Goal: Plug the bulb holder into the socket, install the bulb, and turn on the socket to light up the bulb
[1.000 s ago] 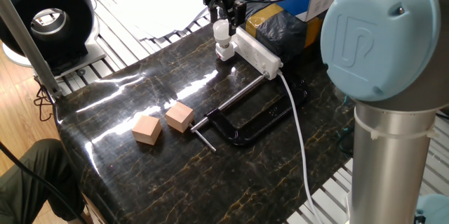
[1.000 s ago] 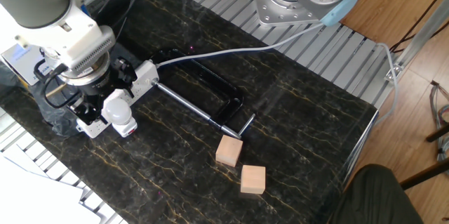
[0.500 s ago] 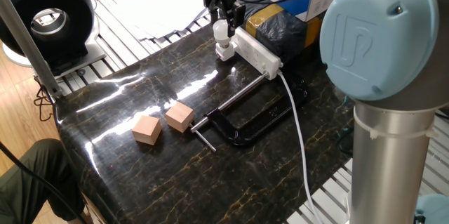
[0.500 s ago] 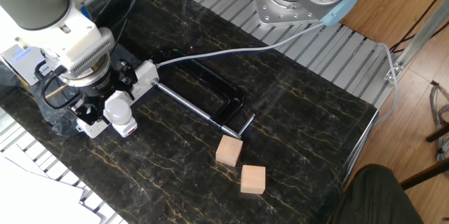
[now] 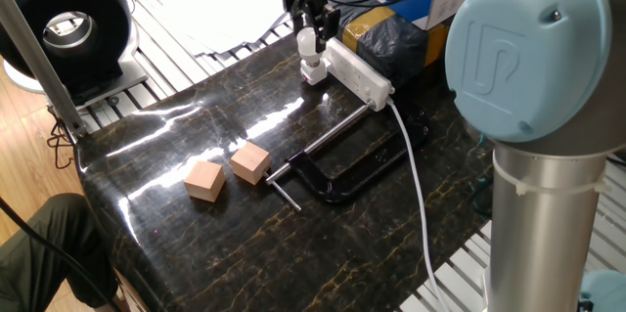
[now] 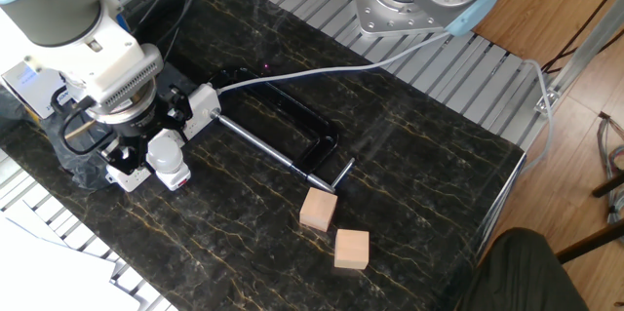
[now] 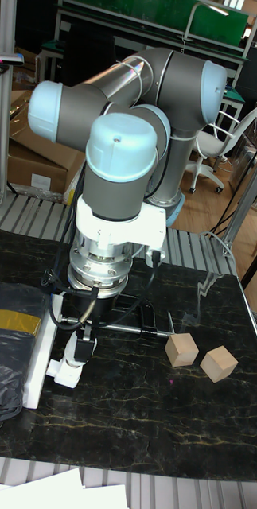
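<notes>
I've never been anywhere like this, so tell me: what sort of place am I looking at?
Probably a robotics lab or workshop. A UR5 arm works at a dark marble-patterned table set on a metal frame, with cardboard boxes, an office chair and workbenches behind.

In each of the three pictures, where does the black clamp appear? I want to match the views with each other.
One fixed view: the black clamp lies right of centre, beside the white cable.
The other fixed view: the black clamp lies in the upper middle, right of the gripper.
Tall fixed view: only part of the clamp shows, at centre, behind the arm.
Shared landmark: the two wooden cubes near the clamp's screw end.
</notes>
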